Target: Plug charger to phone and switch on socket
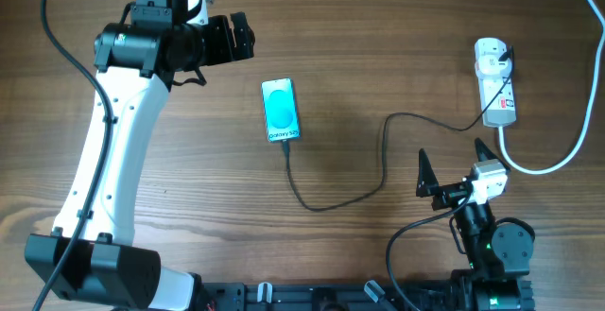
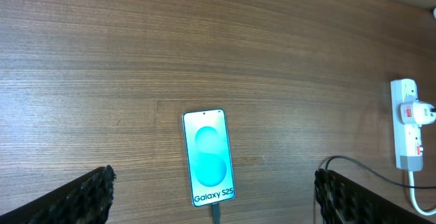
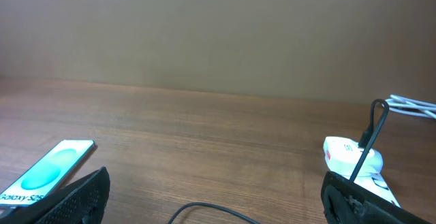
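Note:
The phone (image 1: 281, 110) lies flat mid-table with its cyan screen up; it also shows in the left wrist view (image 2: 208, 157) and the right wrist view (image 3: 48, 169). The black charger cable (image 1: 382, 164) has its tip in the phone's bottom end (image 2: 215, 212) and runs to the white socket (image 1: 494, 82) at the right, where its plug sits in the outlet. The socket shows red markings (image 2: 407, 123) and also appears in the right wrist view (image 3: 351, 157). My left gripper (image 1: 248, 37) is open and empty, up and left of the phone (image 2: 214, 176). My right gripper (image 1: 454, 164) is open and empty, below the socket (image 3: 214, 183).
The socket's thick white cord (image 1: 548, 167) loops right and runs up the right edge to the far corner. The charger cable loops across the table between phone and right gripper (image 3: 211, 210). The surface is a wooden table (image 1: 378, 27).

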{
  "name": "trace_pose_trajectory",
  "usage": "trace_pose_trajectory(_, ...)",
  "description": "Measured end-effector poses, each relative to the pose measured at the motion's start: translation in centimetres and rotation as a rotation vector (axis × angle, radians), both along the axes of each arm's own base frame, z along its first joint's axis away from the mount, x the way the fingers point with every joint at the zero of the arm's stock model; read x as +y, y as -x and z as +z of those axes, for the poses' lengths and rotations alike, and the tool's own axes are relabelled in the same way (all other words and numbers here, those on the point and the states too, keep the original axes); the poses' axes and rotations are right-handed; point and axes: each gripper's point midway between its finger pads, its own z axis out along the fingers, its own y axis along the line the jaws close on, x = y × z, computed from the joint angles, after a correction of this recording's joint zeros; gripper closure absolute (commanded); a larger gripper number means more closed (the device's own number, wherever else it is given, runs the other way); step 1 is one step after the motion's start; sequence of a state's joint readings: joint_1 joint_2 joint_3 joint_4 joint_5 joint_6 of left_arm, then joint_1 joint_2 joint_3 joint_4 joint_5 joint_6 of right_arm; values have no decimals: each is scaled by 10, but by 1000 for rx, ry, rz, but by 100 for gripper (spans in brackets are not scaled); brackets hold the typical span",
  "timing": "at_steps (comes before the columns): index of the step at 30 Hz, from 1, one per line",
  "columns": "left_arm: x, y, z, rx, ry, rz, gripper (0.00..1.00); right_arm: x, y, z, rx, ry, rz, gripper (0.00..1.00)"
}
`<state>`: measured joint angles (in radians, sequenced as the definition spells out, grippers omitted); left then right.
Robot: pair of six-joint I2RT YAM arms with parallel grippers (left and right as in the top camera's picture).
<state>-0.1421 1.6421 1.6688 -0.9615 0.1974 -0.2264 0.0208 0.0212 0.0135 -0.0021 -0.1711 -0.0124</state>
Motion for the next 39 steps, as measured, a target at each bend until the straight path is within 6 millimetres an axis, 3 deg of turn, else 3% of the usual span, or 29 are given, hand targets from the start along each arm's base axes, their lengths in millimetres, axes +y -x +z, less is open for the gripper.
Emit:
trace_pose_trajectory(8,5,8,-5,30,-34,-7,0,0,0,0,-1,0,0,0)
trace_pose_trajectory(12,8,9,17,-125,-51,-28,0,0,0,1,-3,0,0,0)
trace_pose_trajectory(17,13,46,57,-413,-34,-33,0,0,0,1,-6,0,0,0)
trace_pose_trajectory(19,17,68,56,-498,-26,-31,0,0,0,2,-8,0,0,0)
trace_pose_trajectory(23,29,105,21,-626,-17,-3,0,0,0,2,-9,0,0,0)
trace_pose_trajectory(29,33,137,-17,-808,-40,-32,0,0,0,2,-10,0,0,0)
trace_pose_trajectory(31,33,150,-38,-844,-66,-60,0,0,0,2,-10,0,0,0)
trace_pose_trajectory(35,33,163,-64,-877,-109,-95,0,0,0,2,-11,0,0,0)
trace_pose_trajectory(39,33,169,-73,-921,-148,-120,0,0,0,2,-11,0,0,0)
